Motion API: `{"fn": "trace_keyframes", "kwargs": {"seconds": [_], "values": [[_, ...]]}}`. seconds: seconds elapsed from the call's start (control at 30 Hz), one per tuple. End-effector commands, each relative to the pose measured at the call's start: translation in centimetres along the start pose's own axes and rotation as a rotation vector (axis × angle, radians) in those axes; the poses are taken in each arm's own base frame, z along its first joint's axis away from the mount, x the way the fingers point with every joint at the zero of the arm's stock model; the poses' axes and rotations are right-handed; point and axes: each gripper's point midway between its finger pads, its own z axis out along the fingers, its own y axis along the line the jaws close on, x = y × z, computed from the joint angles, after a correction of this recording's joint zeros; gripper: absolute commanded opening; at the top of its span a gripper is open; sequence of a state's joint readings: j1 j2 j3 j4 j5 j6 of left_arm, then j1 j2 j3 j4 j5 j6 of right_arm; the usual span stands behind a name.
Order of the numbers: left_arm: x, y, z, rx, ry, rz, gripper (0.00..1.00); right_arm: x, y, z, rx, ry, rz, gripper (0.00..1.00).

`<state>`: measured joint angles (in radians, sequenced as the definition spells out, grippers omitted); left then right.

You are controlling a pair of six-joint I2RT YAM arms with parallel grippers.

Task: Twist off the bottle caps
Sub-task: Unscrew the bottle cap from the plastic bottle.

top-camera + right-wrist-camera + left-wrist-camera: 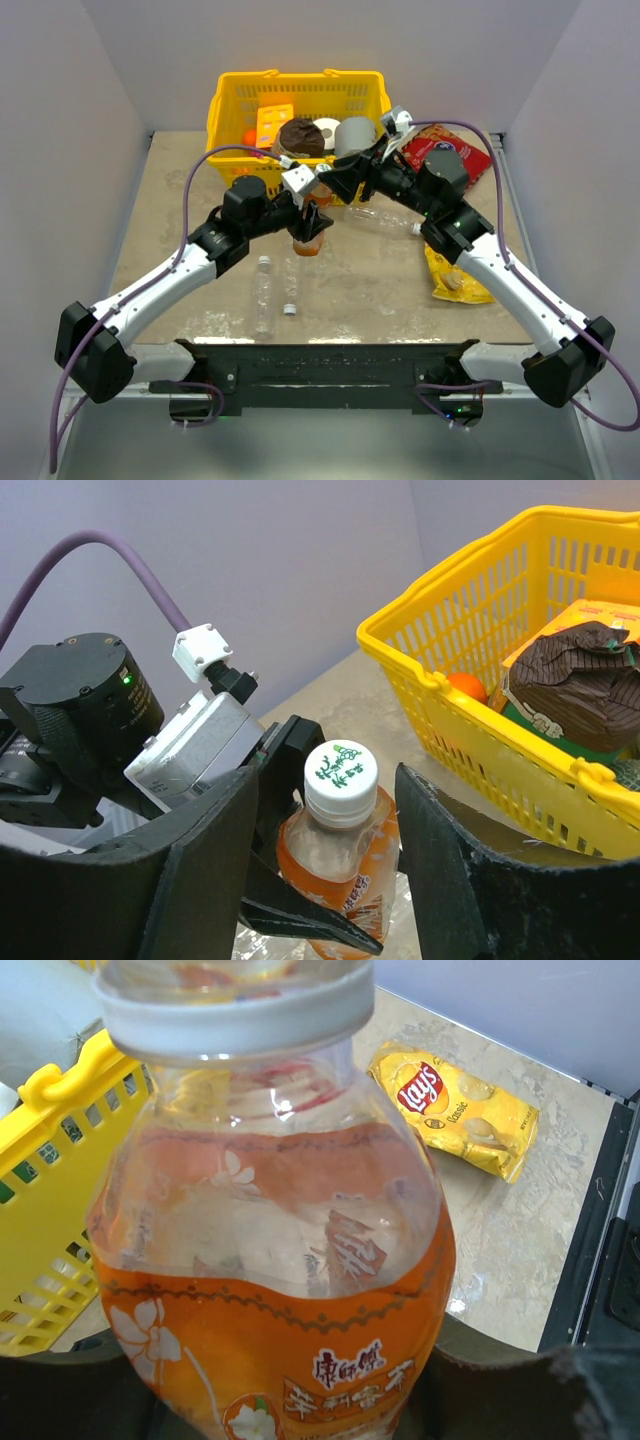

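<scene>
orange bottle (pixel 270 1290) fills my left wrist view, right up against the lens, with its white cap (pixel 235 1010) at the top edge. my left pincer (pixel 298 852) is pinching that bottle round its body and holds it upright near the middle of the table (pixel 180 230). whether its base rests on the table i cannot tell. my right pincer (pixel 330 790) stands spread, one dark finger (pixel 200 870) on each side of the cap and level with it. a gap shows on both sides, so nothing touches the cap.

my right wrist view shows the cap's top, which carries green print, and my left pincer clamped across the label. my left wrist view shows no drink in the bottle. from above, the cap and the bottle's upper part show between my pincers, and the bottle's lower end shows too.

just behind the bottle is a yellow basket (pixel 225 110) holding a brown wrapped package (pixel 570 670) and a small orange ball (pixel 465 685). a chips bag (pixel 455 1105) lies on the table to the right, beside my right arm, and a red packet (pixel 450 150) lies further back. two clear bottles (pixel 264 295) are on the table nearer my bases, each with a small whitish cap (pixel 289 309) on. a third clear bottle (pixel 385 215) lies partly under my right arm.
</scene>
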<state>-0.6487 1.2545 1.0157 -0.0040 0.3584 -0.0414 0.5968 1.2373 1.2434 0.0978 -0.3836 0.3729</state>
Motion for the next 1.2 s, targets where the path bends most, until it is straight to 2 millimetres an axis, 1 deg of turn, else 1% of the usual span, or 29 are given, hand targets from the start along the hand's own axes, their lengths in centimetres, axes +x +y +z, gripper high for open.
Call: {"fn": "trace_keyframes", "kwargs": {"seconds": [0.0, 0.2, 0.4, 0.43, 0.67, 0.77, 0.8, 0.83, 0.9, 0.93, 0.97, 1.0, 1.03, 1.07, 1.1, 1.13, 1.17], "values": [[-1.7, -0.3, 0.1, 0.005, -0.044, 0.012, 0.0, -2.2, 1.2, 0.2, -0.039, -0.059, -0.038, 0.59], [-1.6, -0.4, 0.2, 0.008, -0.041, 0.015, 0.0, -1.9, 1.2, 0.7, -0.045, -0.046, -0.032, 0.57], [-1.6, -0.5, 0.3, 0.011, -0.038, 0.019, 0.0, -1.4, 0.8, 1.0, -0.036, -0.034, -0.033, 0.56], [-1.5, -0.5, 0.3, 0.011, -0.037, 0.019, 0.0, -1.4, 0.7, 1.0, -0.035, -0.036, -0.033, 0.53], [-1.1, -0.6, 0.6, 0.015, -0.022, 0.015, 0.0, -1.4, 0.6, 1.1, -0.031, -0.044, -0.032, 0.45], [-1.2, -0.8, 0.6, 0.028, -0.023, 0.015, 0.0, -1.0, 1.0, 1.2, -0.061, -0.027, -0.033, 0.36], [-1.2, -1.3, 0.6, 0.052, -0.023, 0.017, 0.0, -0.8, 1.4, 1.2, -0.084, -0.02, -0.035, 0.34], [-1.3, -1.6, 0.5, 0.072, -0.027, 0.019, 0.0, -0.7, 1.3, 1.2, -0.088, -0.017, -0.037, 0.31], [-1.7, -2.7, 0.3, 0.128, -0.041, 0.026, 0.0, -0.5, 1.9, 1.1, -0.131, -0.004, -0.043, 0.29], [-1.9, -3.0, 0.2, 0.147, -0.047, 0.029, 0.0, -0.3, 1.7, 1.0, -0.149, 0.008, -0.037, 0.26], [-2.0, -3.3, 0.1, 0.168, -0.052, 0.037, 0.0, -0.5, 2.0, 1.0, -0.184, 0.001, -0.039, 0.25], [-2.1, -4.1, -0.2, 0.216, -0.057, 0.042, 0.0, -0.1, 3.1, 0.6, -0.26, 0.025, -0.027, 0.24], [-2.3, -4.6, -0.3, 0.245, -0.063, 0.047, 0.0, 0.3, 2.8, 0.4, -0.284, 0.039, -0.02, 0.23], [-2.4, -5.2, -0.5, 0.28, -0.071, 0.052, 0.0, 0.2, 3.1, 0.3, -0.316, 0.037, -0.029, 0.22], [-2.5, -6.4, -1.0, 0.362, -0.077, 0.058, 0.0, 0.7, 3.9, -0.3, -0.382, 0.066, -0.029, 0.22], [-2.8, -7.1, -1.2, 0.403, -0.088, 0.059, 0.0, 0.9, 4.0, -0.5, -0.404, 0.074, -0.033, 0.22], [-2.8, -8.4, -1.9, 0.491, -0.093, 0.061, 0.0, 0.9, 4.4, -0.8, -0.437, 0.078, -0.046, 0.21]]}}
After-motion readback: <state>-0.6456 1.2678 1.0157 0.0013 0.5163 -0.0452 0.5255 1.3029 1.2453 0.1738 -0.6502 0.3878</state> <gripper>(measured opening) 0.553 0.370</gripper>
